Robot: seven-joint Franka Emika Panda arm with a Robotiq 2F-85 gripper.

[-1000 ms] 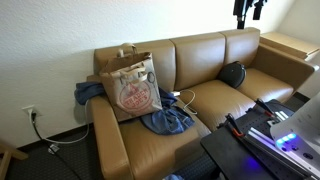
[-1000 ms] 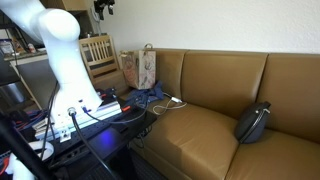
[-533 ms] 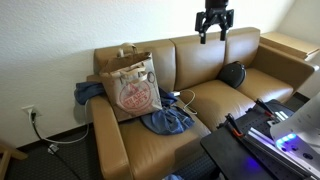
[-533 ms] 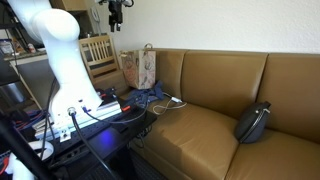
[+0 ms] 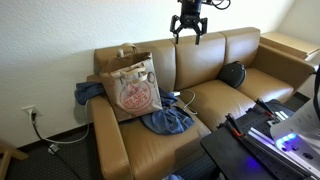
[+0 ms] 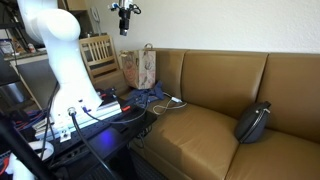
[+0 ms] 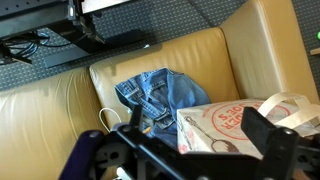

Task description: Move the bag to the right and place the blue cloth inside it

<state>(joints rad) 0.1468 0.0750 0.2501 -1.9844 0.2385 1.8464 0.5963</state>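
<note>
A brown paper bag [image 5: 133, 88] with a red print stands upright on the sofa's end seat, against the armrest. It also shows in an exterior view [image 6: 141, 66] and in the wrist view [image 7: 236, 122]. The blue cloth [image 5: 166, 119] [image 7: 158, 93] lies crumpled on the seat in front of the bag, with more of it behind the bag [image 5: 87, 92]; the wrist view shows it next to the bag. My gripper [image 5: 188, 29] hangs open and empty high above the sofa back, well away from the bag. It shows in an exterior view [image 6: 124, 16] and in the wrist view [image 7: 190, 152].
A black pouch [image 5: 232, 73] rests on the sofa's other end seat. A white cable [image 5: 186, 98] lies beside the cloth. An equipment table with blue lights [image 5: 275, 135] stands in front of the sofa. A wooden chair [image 6: 97, 53] stands beside the bag's end.
My gripper has come down from the upper corner of the exterior view and moved along the sofa back toward the bag's side. Bag and cloth have not moved.
</note>
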